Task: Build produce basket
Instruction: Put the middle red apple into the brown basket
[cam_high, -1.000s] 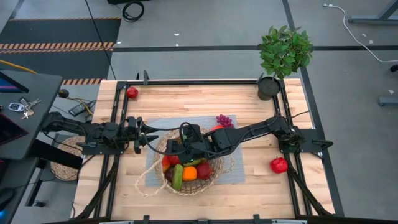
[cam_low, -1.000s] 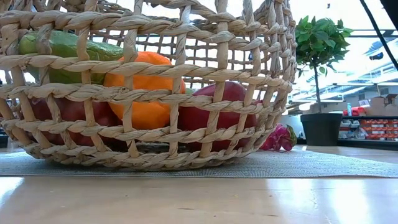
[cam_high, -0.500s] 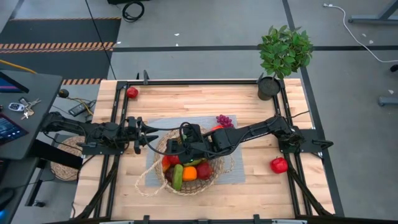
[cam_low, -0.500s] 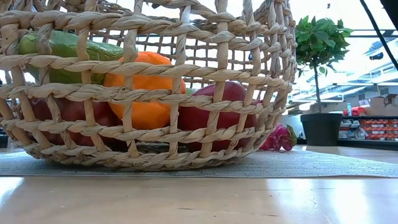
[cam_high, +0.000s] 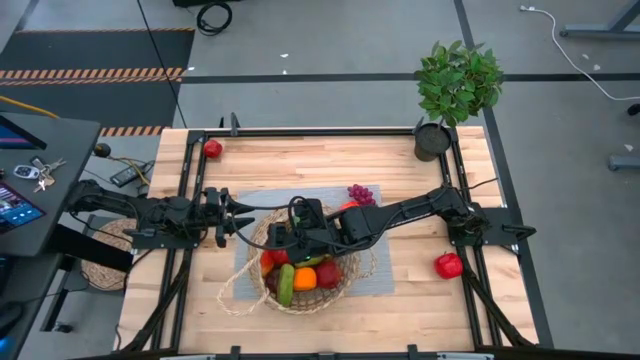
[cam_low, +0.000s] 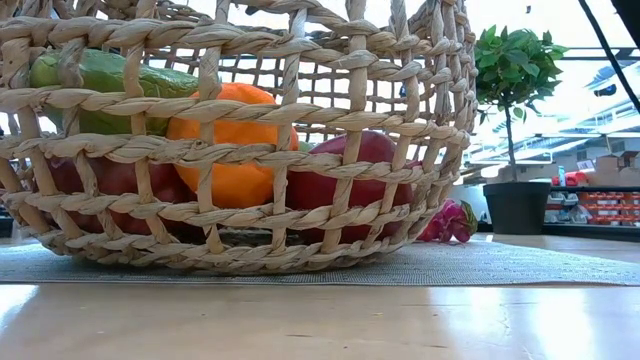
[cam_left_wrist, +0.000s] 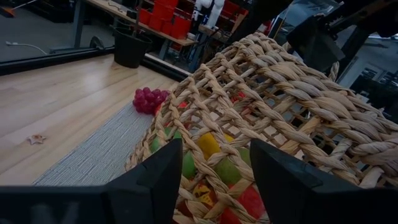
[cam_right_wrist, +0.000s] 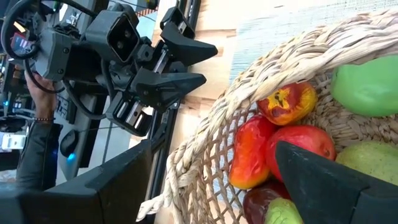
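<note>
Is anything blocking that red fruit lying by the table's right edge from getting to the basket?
No, the right arm stretches across the table to one side of the way between the red fruit and the basket; no loose item lies between them on the bare wood.

Place: robotics lab or workshop | Evidence: wooden counter (cam_high: 330, 160) in black frame, grey concrete floor (cam_high: 330, 40) with hazard-stripe tape (cam_high: 95, 73), loose cables (cam_high: 213, 15), red storage bins (cam_left_wrist: 165, 20) on shelving, side desk (cam_high: 40, 170) with keys (cam_high: 35, 172)

one basket (cam_high: 310, 275), one grape bunch (cam_high: 360, 193), three loose red fruits (cam_high: 448, 265)
</note>
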